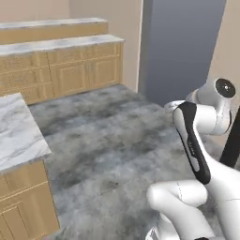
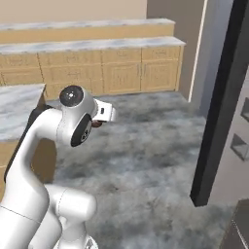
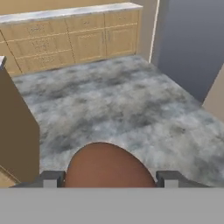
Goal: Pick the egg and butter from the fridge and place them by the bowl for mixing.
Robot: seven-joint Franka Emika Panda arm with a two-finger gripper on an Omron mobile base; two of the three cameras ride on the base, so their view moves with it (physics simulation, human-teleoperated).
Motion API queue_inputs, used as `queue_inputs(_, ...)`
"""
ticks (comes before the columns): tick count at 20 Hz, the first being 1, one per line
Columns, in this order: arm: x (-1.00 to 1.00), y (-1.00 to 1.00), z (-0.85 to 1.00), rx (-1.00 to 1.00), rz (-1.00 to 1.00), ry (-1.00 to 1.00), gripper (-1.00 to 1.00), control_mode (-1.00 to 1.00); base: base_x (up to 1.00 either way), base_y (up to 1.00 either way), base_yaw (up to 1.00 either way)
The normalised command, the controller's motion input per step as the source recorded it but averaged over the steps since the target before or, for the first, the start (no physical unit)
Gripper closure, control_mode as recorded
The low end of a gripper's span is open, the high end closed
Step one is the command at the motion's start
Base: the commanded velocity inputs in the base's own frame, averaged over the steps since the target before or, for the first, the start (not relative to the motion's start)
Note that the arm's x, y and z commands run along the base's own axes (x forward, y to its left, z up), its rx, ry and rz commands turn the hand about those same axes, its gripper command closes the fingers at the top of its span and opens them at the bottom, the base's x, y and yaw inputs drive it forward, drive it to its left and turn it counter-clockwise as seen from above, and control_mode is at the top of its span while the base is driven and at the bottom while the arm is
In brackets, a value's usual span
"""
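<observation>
A brown egg [image 3: 107, 166] sits between my gripper's [image 3: 110, 178] two dark fingertips [image 3: 52, 178], which are shut on it. From the right base view the egg [image 2: 97, 124] peeks out under the white hand, held above the grey floor. The fridge's dark door edge [image 2: 219, 97] stands open at the right, with grey door bins [image 2: 239, 145] beside it. That same dark edge [image 1: 232, 140] shows behind the arm in the left base view. The butter and the bowl are out of view.
A marble-topped island [image 1: 18, 131] stands at the left, near the arm [image 2: 17, 107]. Wooden base cabinets with a marble counter [image 1: 70, 65] line the far wall. Open grey floor [image 1: 108, 140] lies between them. A tall grey-blue panel [image 1: 183, 47] rises at the back right.
</observation>
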Motion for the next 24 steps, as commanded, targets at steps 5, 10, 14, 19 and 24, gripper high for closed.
queue_inputs(5, 0.00, 0.00, 0.00, 0.00, 0.00, 0.00, 1.00, 1.00, 0.00, 0.00, 1.00)
queue_inputs(10, 0.00, 0.00, 0.00, 0.00, 0.00, 0.00, 1.00, 1.00, 0.08, 0.00, 0.94)
queue_inputs(14, 0.00, 0.00, 0.00, 0.00, 0.00, 0.00, 1.00, 1.00, 0.25, 0.06, 0.71)
queue_inputs(19, 0.00, 0.00, 0.00, 0.00, 0.00, 0.00, 1.00, 1.00, 0.21, 0.03, 0.78)
queue_inputs(24, 0.00, 0.00, 0.00, 0.00, 0.00, 0.00, 1.00, 1.00, 0.31, 0.04, 0.72)
